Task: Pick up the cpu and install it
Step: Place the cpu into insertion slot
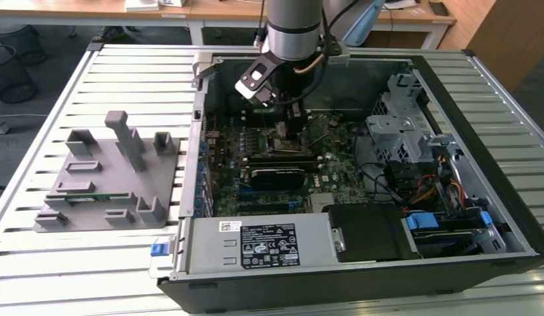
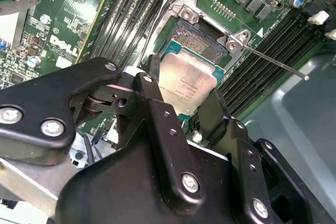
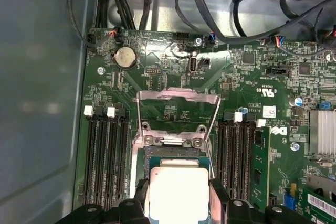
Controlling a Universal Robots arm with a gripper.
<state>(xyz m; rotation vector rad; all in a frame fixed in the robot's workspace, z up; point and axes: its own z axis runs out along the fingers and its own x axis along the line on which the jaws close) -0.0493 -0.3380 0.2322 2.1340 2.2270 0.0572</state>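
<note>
Jaws of the gripper (image 2: 184, 97) are closed on two edges of the cpu (image 2: 191, 80), which is held over the open socket (image 2: 198, 38) and should be levelled and squared to it.

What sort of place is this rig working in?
Probably a computer-assembly bench: open black desktop computer case on a slatted metal table, grey plastic parts fixture beside it, wooden desks behind.

Wooden desks (image 1: 87, 8) behind pale slatted table (image 1: 131, 79)
</note>
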